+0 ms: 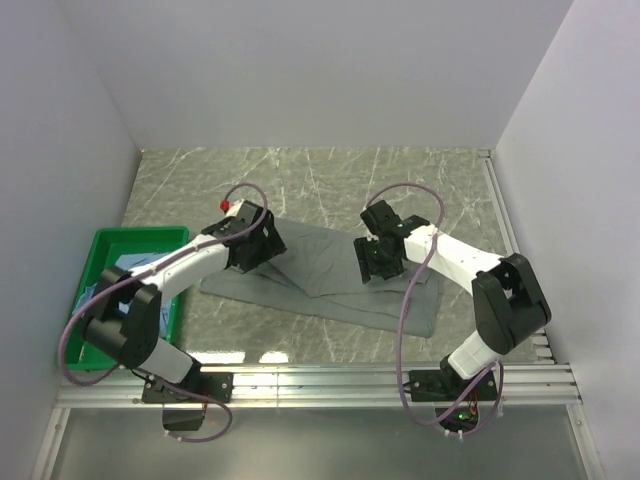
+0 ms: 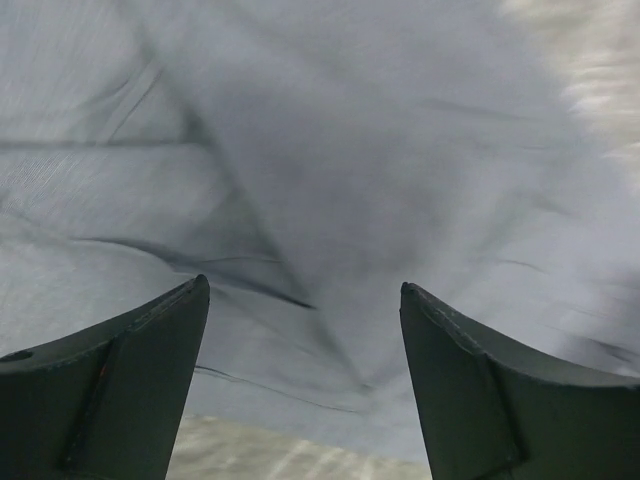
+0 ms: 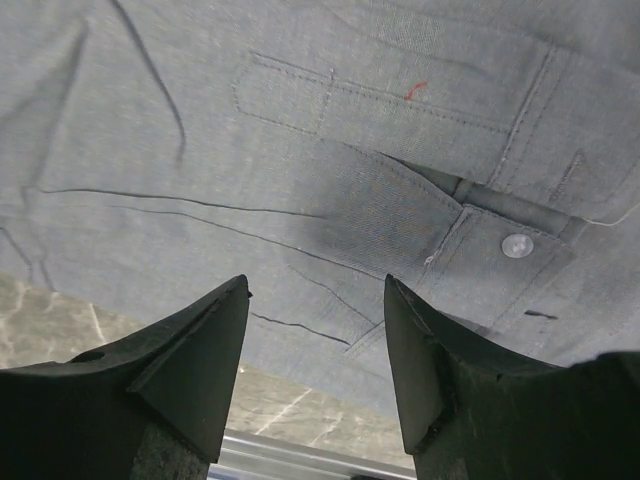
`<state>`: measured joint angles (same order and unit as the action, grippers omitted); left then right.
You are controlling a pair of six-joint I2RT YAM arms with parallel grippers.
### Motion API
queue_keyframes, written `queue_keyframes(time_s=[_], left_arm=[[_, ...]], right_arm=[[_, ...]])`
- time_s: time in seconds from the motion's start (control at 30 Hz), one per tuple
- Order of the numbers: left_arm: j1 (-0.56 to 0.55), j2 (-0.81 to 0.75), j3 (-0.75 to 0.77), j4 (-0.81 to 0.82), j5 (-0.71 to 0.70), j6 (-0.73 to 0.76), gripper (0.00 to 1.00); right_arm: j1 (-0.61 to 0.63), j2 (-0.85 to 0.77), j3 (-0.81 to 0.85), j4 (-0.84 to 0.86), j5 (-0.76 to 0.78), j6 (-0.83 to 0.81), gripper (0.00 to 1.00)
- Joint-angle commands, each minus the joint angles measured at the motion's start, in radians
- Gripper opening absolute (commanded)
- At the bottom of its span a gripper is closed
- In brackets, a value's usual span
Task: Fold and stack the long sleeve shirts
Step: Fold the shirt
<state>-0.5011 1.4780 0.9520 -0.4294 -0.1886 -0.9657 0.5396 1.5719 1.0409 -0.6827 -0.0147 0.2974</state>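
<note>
The grey-green long sleeve shirt (image 1: 325,272) lies flat in a wide band across the middle of the table. My left gripper (image 1: 262,243) hovers over its left end, jaws open and empty, with cloth (image 2: 330,180) filling that wrist view. My right gripper (image 1: 380,262) hovers over the right part, jaws open and empty. Below it I see a buttoned cuff with a white button (image 3: 516,245) on the shirt (image 3: 250,150). A bit of light blue cloth (image 1: 118,272) shows inside the green bin.
The green plastic bin (image 1: 150,238) stands at the table's left edge, beside my left arm. White walls close in the left, back and right. A metal rail (image 1: 380,378) runs along the near edge. The marble tabletop (image 1: 330,180) shows behind the shirt.
</note>
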Motion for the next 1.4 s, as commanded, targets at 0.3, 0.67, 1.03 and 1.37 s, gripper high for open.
queue_keyframes(time_s=[0.3,0.67,1.03,1.37], left_arm=[[0.001,0.302,0.144,0.026,-0.058,0.048,0.8],[0.053,0.6,0.598,0.069,-0.186,0.329,0.87],[0.156,0.498,0.668,0.215,-0.077,0.32,0.95],[0.101,0.263,0.392,0.015,-0.103,0.095,0.91]], right_arm=[[0.02,0.086,-0.05,-0.035,-0.131,-0.012,0.62],[0.266,0.224,0.089,0.069,-0.464,0.029,0.6],[0.272,0.131,0.254,0.078,-0.223,0.036,0.61],[0.097,-0.021,0.039,-0.04,-0.05,-0.033,0.6]])
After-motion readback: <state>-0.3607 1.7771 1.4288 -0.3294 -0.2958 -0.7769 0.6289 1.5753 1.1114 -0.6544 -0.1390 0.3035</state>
